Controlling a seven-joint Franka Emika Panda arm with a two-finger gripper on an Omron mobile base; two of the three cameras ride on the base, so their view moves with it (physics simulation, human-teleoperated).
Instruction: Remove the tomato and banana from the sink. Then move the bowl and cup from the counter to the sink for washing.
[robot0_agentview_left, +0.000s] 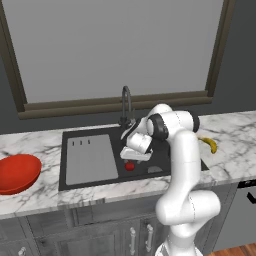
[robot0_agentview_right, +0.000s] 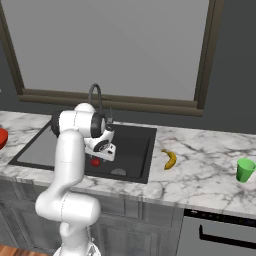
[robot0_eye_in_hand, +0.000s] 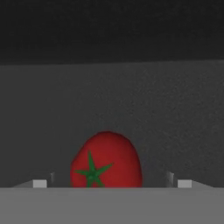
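The marble bench (robot0_agentview_right: 210, 175) runs the width of the scene under the window and carries everything the task cares about, with the black sink (robot0_agentview_left: 92, 137) let into its middle so that whatever lies in the basin sits below the worktop and has to be lifted up and out over the rim. The white arm folds forward and down from its base into the right half of that basin, beside the grey ribbed drainboard, because that is where the last piece of produce rests. The wide red bowl (robot0_agentview_left: 17, 172) waits on the bench well to the left of the sink, and the green cup (robot0_agentview_right: 245, 170) stands far off to the right; both look untouched, so I judge the washing-up half of the job not yet begun. The banana (robot0_agentview_right: 170, 159) already lies on the marble just right of the sink rim, which suggests that half of the clearing is done. The gripper (robot0_agentview_left: 134, 158) hangs low over the basin floor, pointing down. The tomato (robot0_eye_in_hand: 107, 159) sits on the dark floor directly beneath it, centred between the two fingertips (robot0_eye_in_hand: 40, 183), which stand wide apart on either side with clear gaps, so the jaws are spread and hold nothing; the straddle reads as lining up for a closing pinch.
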